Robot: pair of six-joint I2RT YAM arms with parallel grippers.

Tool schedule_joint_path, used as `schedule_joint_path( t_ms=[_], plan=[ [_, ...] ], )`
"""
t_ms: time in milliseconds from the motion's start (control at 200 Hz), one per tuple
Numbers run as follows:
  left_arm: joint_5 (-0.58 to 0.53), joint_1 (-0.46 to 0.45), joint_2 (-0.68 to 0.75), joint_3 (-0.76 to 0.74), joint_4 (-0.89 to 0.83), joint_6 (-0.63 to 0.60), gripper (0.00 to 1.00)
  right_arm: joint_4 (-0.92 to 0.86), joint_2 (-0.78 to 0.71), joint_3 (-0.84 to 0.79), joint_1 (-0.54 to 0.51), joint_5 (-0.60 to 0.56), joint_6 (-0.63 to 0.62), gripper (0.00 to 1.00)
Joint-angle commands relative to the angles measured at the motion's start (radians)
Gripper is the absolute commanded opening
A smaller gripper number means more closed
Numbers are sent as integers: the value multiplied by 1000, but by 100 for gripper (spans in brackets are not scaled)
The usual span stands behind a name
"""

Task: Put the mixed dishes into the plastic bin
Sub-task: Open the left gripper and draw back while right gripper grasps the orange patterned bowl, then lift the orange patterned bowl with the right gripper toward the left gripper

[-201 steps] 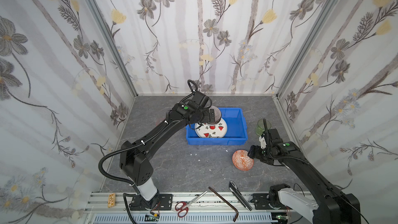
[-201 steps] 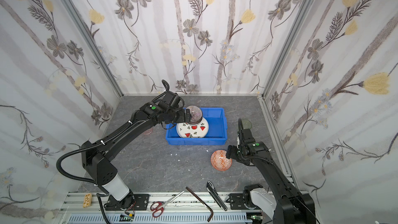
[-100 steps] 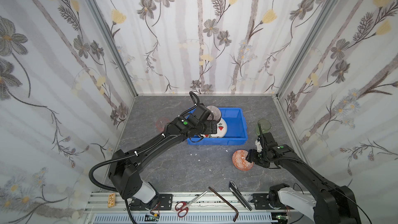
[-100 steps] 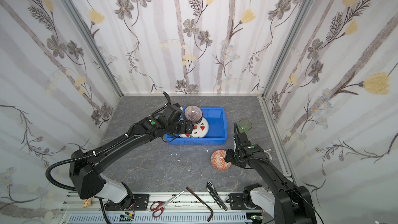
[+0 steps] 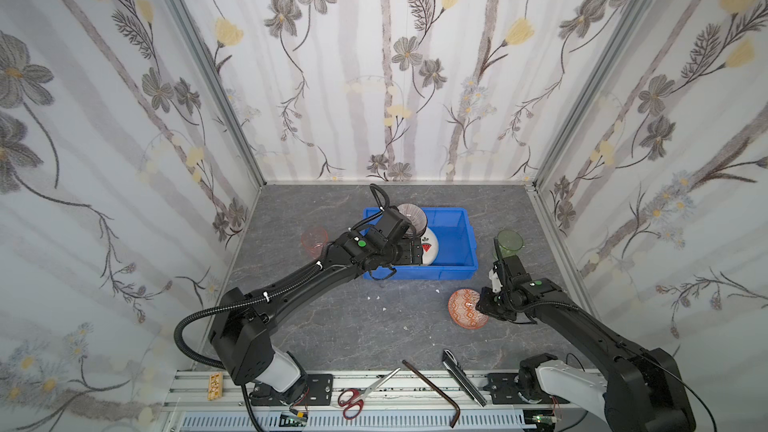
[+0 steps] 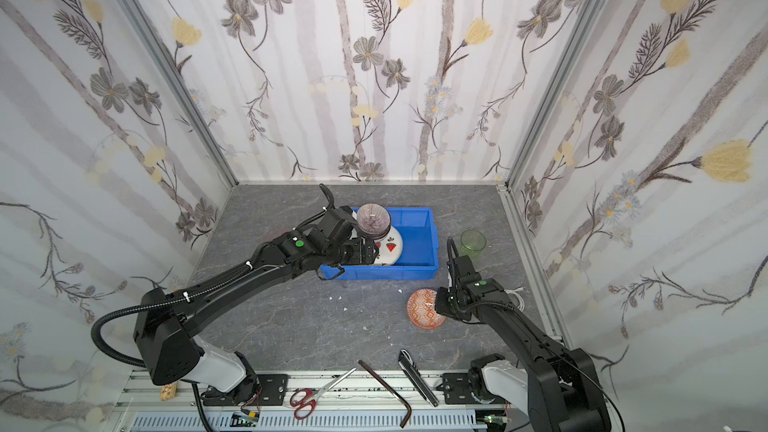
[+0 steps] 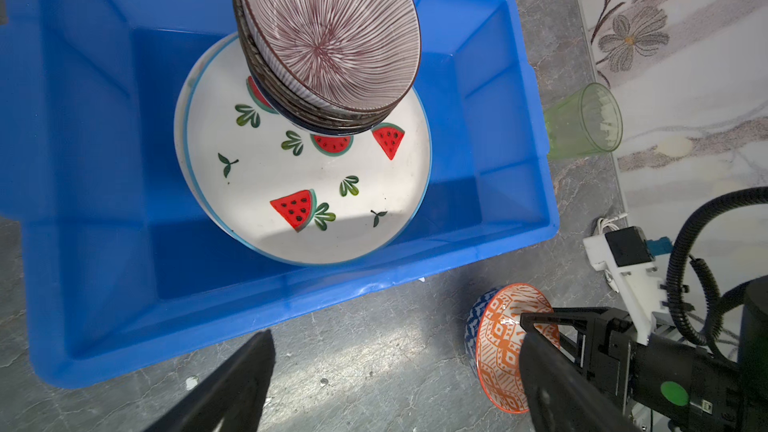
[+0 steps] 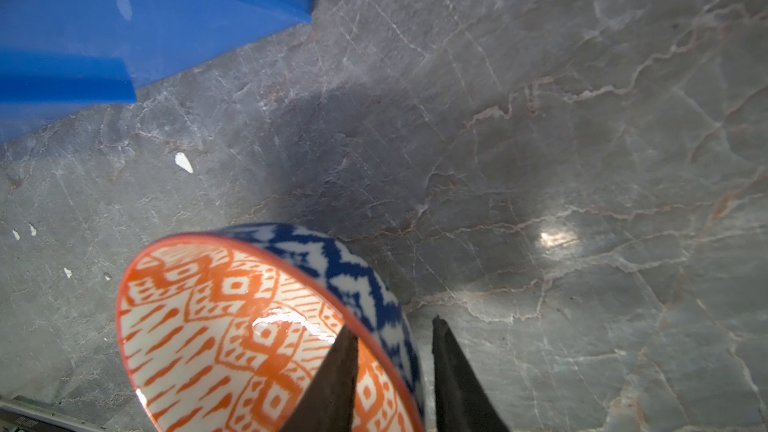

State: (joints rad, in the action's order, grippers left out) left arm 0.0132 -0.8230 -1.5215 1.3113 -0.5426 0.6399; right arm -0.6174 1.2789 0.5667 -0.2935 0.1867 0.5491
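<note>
Orange bowl (image 8: 232, 317): wrist view shows right gripper (image 8: 394, 324) astride rim, possibly pinching.

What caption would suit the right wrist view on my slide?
Right gripper straddles the rim of the tilted orange bowl on the table, near the blue bin.

No writing, number or brand name can be read in any view. A small tan strip (image 5: 215, 386) lies on the near rail (image 5: 395, 376) at the left and carries dark marks, too small to make out. The left arm's green dot (image 5: 362, 243) and the right arm's green dot (image 5: 537, 283) are plain round stickers with no letters on them.
</note>
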Motion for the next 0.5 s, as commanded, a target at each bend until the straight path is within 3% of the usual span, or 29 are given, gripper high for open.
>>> schedule_joint_path(
  t_ms=[0, 220, 495],
  plan=[
    [-1, -4, -9, 10, 27, 8, 94, 41, 7, 1, -6, -14, 8, 30],
    [-9, -24, -38, 32, 26, 3, 96, 44, 17, 10, -12, -23, 7, 25],
    [4, -41, -75, 60, 27, -2, 96, 39, 30, 19, -28, -23, -4, 12]
  ],
)
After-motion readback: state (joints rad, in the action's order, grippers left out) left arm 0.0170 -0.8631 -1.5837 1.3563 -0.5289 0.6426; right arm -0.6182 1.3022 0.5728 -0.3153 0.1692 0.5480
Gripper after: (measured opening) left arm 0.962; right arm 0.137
